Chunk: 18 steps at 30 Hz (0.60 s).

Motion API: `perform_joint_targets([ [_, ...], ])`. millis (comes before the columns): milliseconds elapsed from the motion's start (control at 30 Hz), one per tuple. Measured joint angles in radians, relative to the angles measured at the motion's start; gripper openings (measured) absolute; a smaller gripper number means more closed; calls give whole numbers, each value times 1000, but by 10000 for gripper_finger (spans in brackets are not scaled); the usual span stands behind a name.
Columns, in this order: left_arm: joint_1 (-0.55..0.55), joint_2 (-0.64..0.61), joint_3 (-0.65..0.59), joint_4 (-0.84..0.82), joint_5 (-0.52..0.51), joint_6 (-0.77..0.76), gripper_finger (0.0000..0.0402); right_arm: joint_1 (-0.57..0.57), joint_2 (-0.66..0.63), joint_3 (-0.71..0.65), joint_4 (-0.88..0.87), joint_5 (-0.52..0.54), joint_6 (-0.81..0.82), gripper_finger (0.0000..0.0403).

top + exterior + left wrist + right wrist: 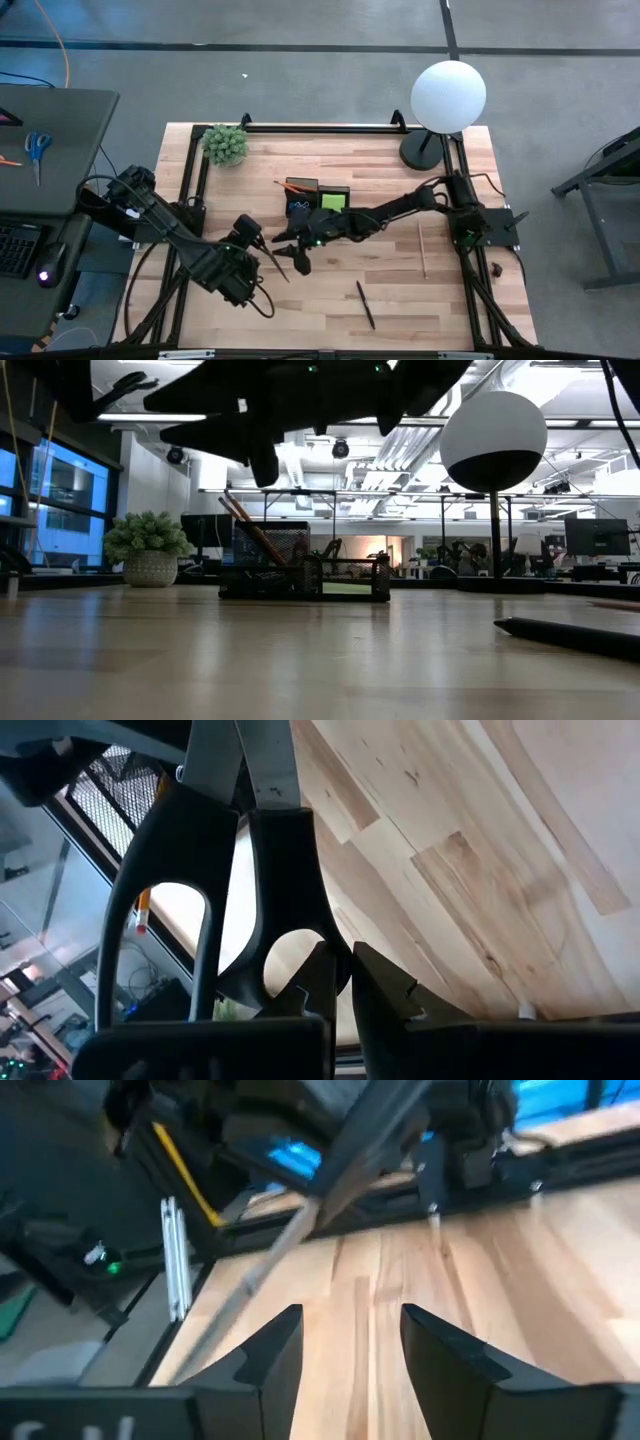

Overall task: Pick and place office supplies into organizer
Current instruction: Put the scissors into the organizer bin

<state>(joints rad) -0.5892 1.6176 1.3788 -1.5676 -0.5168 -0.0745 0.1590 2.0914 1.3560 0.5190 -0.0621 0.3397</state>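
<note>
Scissors (215,870) — stiff, light, slippery-bladed; clenched at handle loop by left gripper (345,982), mid-table. Right gripper (350,1345) released, empty — best grasped by handles.

Both arms are matte black, built of boxy jointed segments with black cables looping loosely beside them, and each rises from a black base bolted near a side edge of the tabletop. The left hand (340,982) ends in two dark, flat fingers with notched inner faces. The right hand (350,1355) has two smooth, dark, wedge-shaped fingers; a small green light glows on its arm.
</note>
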Motion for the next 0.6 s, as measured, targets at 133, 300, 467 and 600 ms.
perform_joint_targets([
  [133, 0, 0, 0, -3, 13, -8, 4, -24, -2, 0, -34, -62, 0, 158],
  [300, 0, 0, 0, -3, 26, -14, 5, -59, -6, 0, -28, -176, 78, 152],
  [467, 0, 8, 0, 0, 26, -16, 5, -70, -6, 0, -17, -186, 81, 156],
  [600, 0, 19, 0, 4, 42, -11, 5, -71, -6, 38, -49, -200, 80, 161],
])
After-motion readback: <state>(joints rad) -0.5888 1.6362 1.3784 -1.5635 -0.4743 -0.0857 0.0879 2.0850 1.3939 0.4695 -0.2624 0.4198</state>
